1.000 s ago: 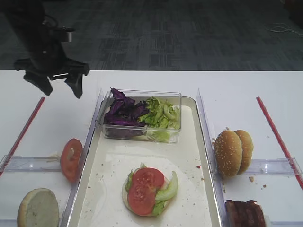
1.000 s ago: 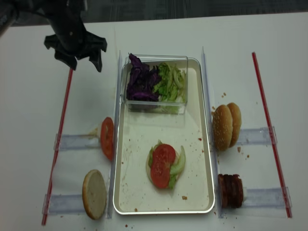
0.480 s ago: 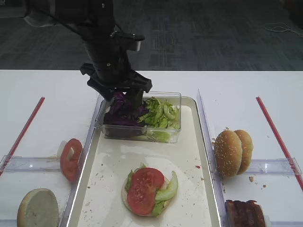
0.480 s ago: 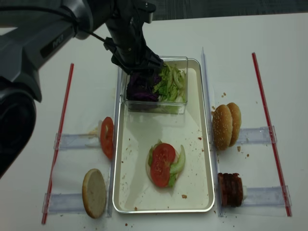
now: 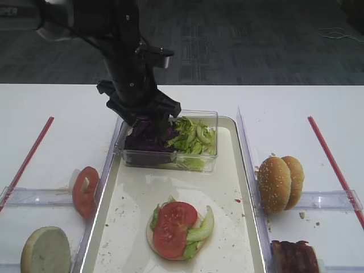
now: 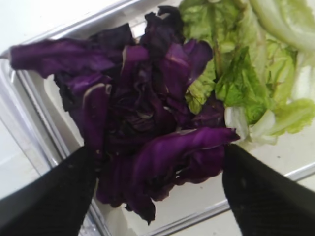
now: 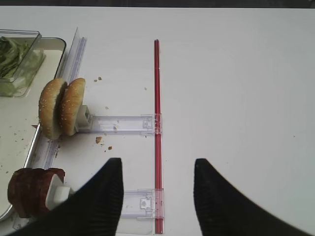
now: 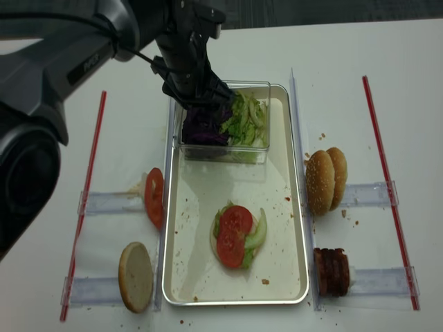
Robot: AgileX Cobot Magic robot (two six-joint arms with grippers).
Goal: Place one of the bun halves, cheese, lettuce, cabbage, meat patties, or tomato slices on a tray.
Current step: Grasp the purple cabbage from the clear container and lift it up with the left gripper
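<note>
My left gripper (image 6: 157, 150) is just above the clear box (image 5: 211, 116), open, its black fingers (image 6: 59, 196) over the purple cabbage (image 6: 147, 113) pile without pinching it. Light green lettuce (image 5: 193, 136) fills the box's right half. The box stands at the far end of the cream tray (image 5: 233, 187). On the tray lies a bun base topped with lettuce and a tomato slice (image 5: 172, 226). My right gripper (image 7: 157, 167) hovers open over bare table beside a red strip (image 7: 157, 98). No cheese is in view.
Left of the tray, a tomato slice (image 5: 84, 190) stands in a clear holder and a bun half (image 5: 45, 250) lies cut face up. Right of the tray are sesame bun halves (image 5: 278, 182) on edge and stacked meat patties (image 5: 293, 257). Red strips (image 5: 25, 159) border both sides.
The left arm swung from the far left of the table over to the clear box and brought its open jaws over the cabbage. The right gripper's earlier position is not shown.
</note>
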